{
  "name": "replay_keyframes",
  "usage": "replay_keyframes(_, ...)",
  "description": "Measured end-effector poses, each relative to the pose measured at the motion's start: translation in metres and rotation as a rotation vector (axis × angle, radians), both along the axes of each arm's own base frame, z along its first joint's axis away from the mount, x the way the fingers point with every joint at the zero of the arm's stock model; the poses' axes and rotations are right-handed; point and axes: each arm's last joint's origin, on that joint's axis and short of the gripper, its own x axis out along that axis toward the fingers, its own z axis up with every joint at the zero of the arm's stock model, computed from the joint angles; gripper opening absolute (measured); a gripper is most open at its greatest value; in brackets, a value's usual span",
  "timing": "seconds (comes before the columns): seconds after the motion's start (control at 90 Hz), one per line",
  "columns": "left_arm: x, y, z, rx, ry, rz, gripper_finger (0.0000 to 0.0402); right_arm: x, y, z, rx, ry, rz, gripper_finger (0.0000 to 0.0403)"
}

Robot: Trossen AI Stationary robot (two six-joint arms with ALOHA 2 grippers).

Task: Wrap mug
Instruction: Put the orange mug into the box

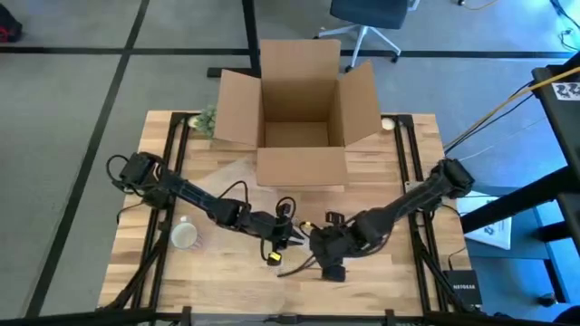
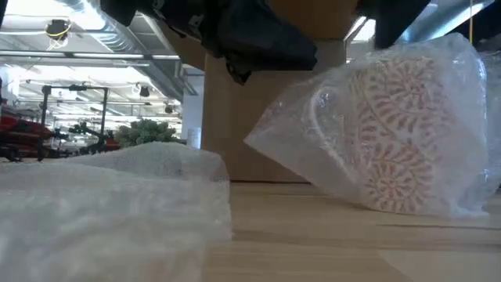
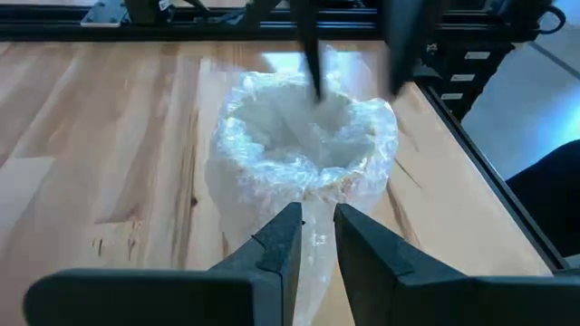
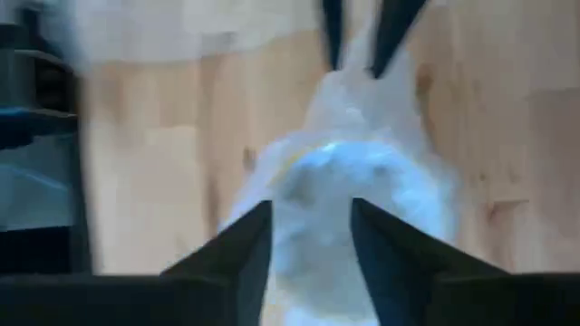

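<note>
A mug with a red pattern, wrapped in clear bubble wrap point(image 2: 391, 133), sits tilted on the wooden table near its middle front, and the wrapped mug point(image 3: 304, 145) also shows in the left wrist view. My left gripper point(image 1: 292, 234) comes from the table's left and is open above a tail of the wrap. From the right, my right gripper point(image 1: 313, 240) stands at the bundle's other side, its fingers above the bundle point(image 4: 313, 195). The wrap's hollow top faces up. My left gripper hovers with its two fingers apart above a loose tail of the bubble wrap point(image 3: 315, 237), low on the bundle's left side, coming in angled down. My right gripper hovers open above the bundle. Both fingers are above the wrap. The bundle's lower end point(image 2: 391, 205) rests on the table.
An open cardboard box point(image 1: 299, 109) stands at the table's far middle, a small plant point(image 1: 207, 118) to its left. A bare white mug point(image 1: 184, 235) stands near the left front. A loose heap of bubble wrap point(image 2: 117, 196) lies close to the low camera.
</note>
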Motion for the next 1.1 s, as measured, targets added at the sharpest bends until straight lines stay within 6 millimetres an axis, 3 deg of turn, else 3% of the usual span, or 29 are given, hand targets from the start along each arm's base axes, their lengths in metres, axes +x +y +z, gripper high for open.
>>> replay_keyframes(0.189, 0.000, 0.000, 0.000, 0.000, -0.001, 0.000, 0.0053, 0.001, 0.015, -0.022, -0.050, 0.008, -0.018, 0.0218)
replay_keyframes(0.411, 0.000, 0.000, 0.000, 0.000, -0.001, -0.001, 0.0053, 0.018, 0.016, -0.070, -0.153, 0.095, -0.014, 0.0222)
replay_keyframes(0.522, 0.000, 0.000, 0.000, -0.003, 0.000, 0.000, 0.0053, 0.021, 0.018, -0.087, -0.188, 0.135, -0.006, 0.0186)
replay_keyframes(0.644, -0.001, -0.003, 0.000, -0.002, 0.001, -0.006, 0.0053, 0.021, 0.021, -0.094, -0.131, 0.186, 0.014, 0.0088)
replay_keyframes(0.733, -0.003, -0.007, 0.001, 0.000, 0.001, -0.019, 0.0053, 0.019, 0.023, -0.092, -0.112, 0.201, 0.022, 0.0021)
replay_keyframes(0.844, -0.009, -0.013, 0.009, -0.004, -0.011, -0.040, 0.0053, 0.012, 0.028, -0.076, -0.102, 0.185, 0.034, 0.0025)
replay_keyframes(1.1, -0.040, -0.023, 0.057, -0.018, -0.057, -0.081, 0.0053, -0.011, 0.035, -0.001, -0.080, -0.035, 0.092, 0.0013)
